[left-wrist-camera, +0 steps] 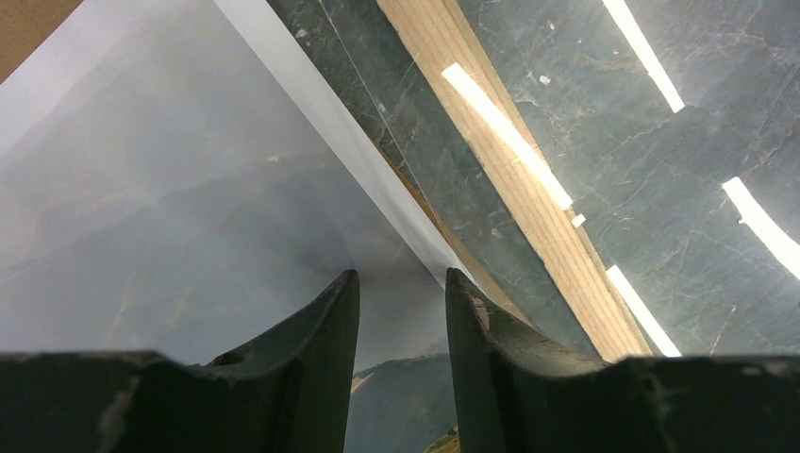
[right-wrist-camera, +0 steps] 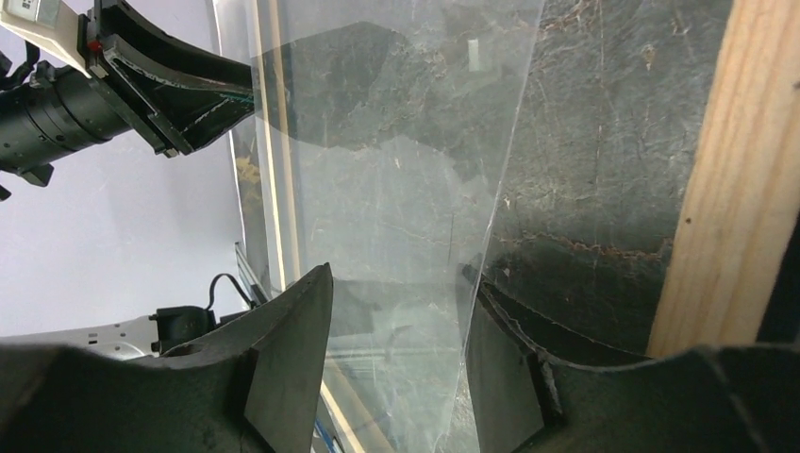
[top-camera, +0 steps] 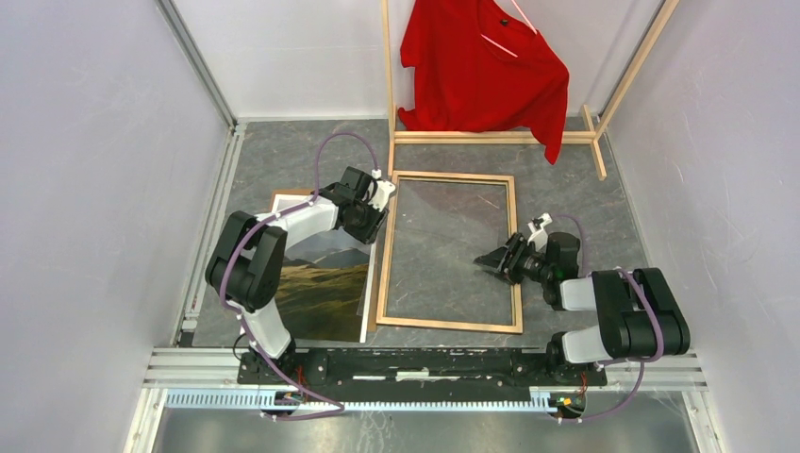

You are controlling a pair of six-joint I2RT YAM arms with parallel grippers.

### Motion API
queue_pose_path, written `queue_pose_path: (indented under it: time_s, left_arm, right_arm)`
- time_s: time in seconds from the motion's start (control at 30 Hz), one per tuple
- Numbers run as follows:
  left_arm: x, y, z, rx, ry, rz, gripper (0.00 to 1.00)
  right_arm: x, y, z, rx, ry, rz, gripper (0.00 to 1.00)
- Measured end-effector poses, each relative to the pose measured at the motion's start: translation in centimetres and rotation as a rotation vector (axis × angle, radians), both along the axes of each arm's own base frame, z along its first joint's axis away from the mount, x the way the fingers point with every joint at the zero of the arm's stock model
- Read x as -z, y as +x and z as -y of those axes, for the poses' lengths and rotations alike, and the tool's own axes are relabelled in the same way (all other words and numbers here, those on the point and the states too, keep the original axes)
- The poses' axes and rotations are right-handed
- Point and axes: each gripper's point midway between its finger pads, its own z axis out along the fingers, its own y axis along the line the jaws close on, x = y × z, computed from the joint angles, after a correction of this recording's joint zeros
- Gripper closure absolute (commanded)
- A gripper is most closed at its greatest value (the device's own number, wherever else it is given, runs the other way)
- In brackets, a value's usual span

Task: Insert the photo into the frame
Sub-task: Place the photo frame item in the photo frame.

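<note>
The frame [top-camera: 449, 326] lies flat with its light wood back up and a clear pane [top-camera: 443, 245] lying over it. The photo [top-camera: 325, 283] lies picture side up to the frame's left, partly under my left arm. My left gripper [top-camera: 370, 223] is open at the photo's upper right edge beside the frame's left rail. In the left wrist view the photo [left-wrist-camera: 189, 189] fills the left and its white border runs between my open left gripper [left-wrist-camera: 401, 278], next to the wood rail [left-wrist-camera: 577, 276]. My right gripper [top-camera: 485, 260] is open over the pane's right part. In the right wrist view the pane's [right-wrist-camera: 396, 189] edge runs between the open gripper [right-wrist-camera: 401, 278].
A wooden clothes rack [top-camera: 491, 138] with a red shirt [top-camera: 481, 66] stands behind the frame. A brown backing board [left-wrist-camera: 28, 28] shows beyond the photo. White walls close in left and right. A metal rail [top-camera: 425, 363] runs along the near edge.
</note>
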Motion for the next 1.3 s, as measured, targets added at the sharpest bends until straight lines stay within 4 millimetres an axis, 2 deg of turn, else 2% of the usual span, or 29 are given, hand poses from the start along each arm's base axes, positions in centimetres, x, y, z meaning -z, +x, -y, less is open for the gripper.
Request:
queue_pose_path:
  time_s: [0.1, 0.23, 0.5, 0.6, 0.63, 0.67, 0.97, 1.3]
  left_arm:
    - [0.0, 0.0, 0.0, 0.0, 0.0, 0.0, 0.54]
    - [0.0, 0.0, 0.0, 0.0, 0.001, 0.0, 0.54]
    - [0.0, 0.0, 0.1, 0.002, 0.001, 0.0, 0.54]
    - [0.0, -0.1, 0.1, 0.004, 0.0, 0.0, 0.54]
    - [0.0, 0.0, 0.1, 0.004, 0.0, 0.0, 0.54]
    - [0.0, -0.1, 0.2, 0.005, 0.0, 0.0, 0.54]
    - [-0.2, 0.1, 0.2, 0.005, 0.0, 0.003, 0.53]
    - [-0.3, 0.2, 0.0, 0.009, 0.012, 0.008, 0.52]
  right_arm:
    - [0.0, 0.0, -0.1, -0.001, -0.006, 0.005, 0.45]
    - [-0.2, 0.3, -0.1, 0.007, -0.009, 0.024, 0.55]
    - [-3.9, 1.4, -0.7, -0.017, 0.035, 0.171, 0.71]
    - [-4.9, 2.3, -0.9, -0.053, 0.019, 0.203, 0.86]
    - [-5.1, 2.7, -0.9, -0.062, 0.004, 0.212, 0.97]
    - [-5.3, 3.0, -0.9, -0.07, -0.01, 0.219, 1.0]
    - [-5.5, 4.6, 0.0, -0.121, -0.158, 0.215, 1.0]
    - [-4.3, 3.8, 1.6, -0.085, -0.201, 0.178, 1.0]
